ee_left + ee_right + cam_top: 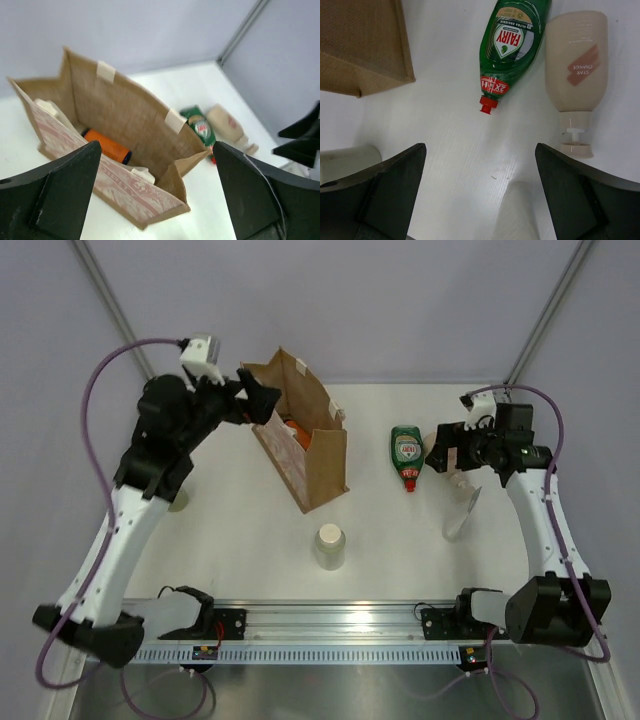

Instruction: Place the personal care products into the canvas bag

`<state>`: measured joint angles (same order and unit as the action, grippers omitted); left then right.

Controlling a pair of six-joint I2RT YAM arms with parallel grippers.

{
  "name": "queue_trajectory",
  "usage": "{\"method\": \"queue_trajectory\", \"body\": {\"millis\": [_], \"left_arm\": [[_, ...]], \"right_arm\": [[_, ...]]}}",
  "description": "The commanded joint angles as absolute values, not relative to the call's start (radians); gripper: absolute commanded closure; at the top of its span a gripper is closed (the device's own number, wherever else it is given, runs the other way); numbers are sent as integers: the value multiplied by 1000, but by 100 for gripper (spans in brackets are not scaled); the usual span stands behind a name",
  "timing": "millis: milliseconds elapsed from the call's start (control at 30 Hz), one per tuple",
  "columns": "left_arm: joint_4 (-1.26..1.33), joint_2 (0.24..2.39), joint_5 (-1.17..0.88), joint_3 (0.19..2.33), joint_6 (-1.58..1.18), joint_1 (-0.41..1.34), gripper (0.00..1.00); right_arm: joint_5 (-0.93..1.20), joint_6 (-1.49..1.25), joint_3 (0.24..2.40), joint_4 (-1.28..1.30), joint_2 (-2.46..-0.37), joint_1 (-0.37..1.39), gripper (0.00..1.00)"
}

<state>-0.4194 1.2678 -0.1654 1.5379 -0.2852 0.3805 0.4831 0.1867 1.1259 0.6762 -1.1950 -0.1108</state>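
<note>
Cream cylinder (pixel 330 545) apparently stands upright.

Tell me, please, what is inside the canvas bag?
An orange bottle lies on the floor of the bag. The near wall covers part of the floor, so anything more there cannot be seen.

Green bottle (pixel 512 45), lying just beside the canvas bag (pixel 362 47): brand "FAIRY" on a white shield-shaped label.
Same label, under the brand: a smaller line beginning "ULTRA"; the rest is too small to read.
Red band by its cap: "2X" in white, followed by small letters that cannot be made out.
Peach bottle (pixel 576 65), beyond the green bottle from the bag: "STAR CHANGE" on a reddish patch.
</note>
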Motion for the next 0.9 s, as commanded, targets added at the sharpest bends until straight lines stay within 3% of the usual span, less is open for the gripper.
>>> {"method": "queue_trajectory", "body": {"millis": [0, 333, 867], "left_arm": [[-324, 1033, -94, 1311, -221, 379, 1], [-379, 571, -69, 767, -164, 379, 1], [-425, 434, -92, 612, -195, 379, 1]], "right_arm": [[321, 83, 1254, 675, -1304, -6, 1], [63, -11, 1407, 650, -1577, 195, 0], [28, -87, 1514, 699, -1871, 227, 1]]}}
